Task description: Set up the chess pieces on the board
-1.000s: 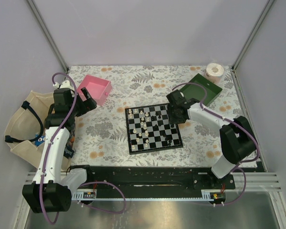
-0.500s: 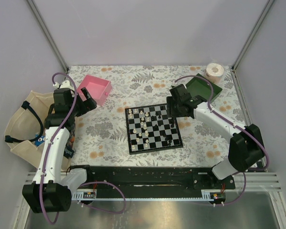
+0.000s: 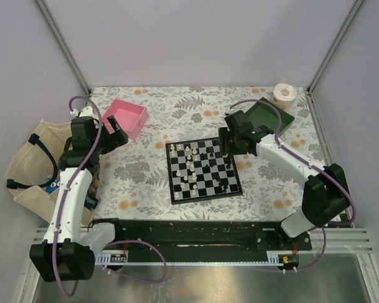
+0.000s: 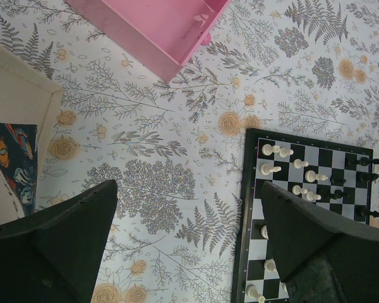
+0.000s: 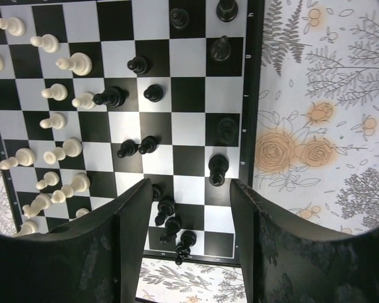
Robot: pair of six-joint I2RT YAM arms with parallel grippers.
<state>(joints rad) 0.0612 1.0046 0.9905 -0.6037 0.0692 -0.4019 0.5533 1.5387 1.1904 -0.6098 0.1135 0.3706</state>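
– Why does the right claw [image 5: 191, 189] hang open and empty over the board [image 5: 188, 95] mid-surface?
– Maybe to grab a black piece [image 5: 216, 169]; the left claw [image 4: 186, 208] hangs open, empty, near the pink tray [image 4: 132, 44].

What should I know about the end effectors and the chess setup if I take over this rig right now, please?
Left end effector: open, empty, hovering near the pink tray.
Right end effector: open, empty, above the board's black-piece side.
Pieces: white pieces and black pieces in view are on the board, mostly jumbled, all standing upright.
Done: a few black pieces are along the edge column.
Left: most pieces not yet in starting rows.
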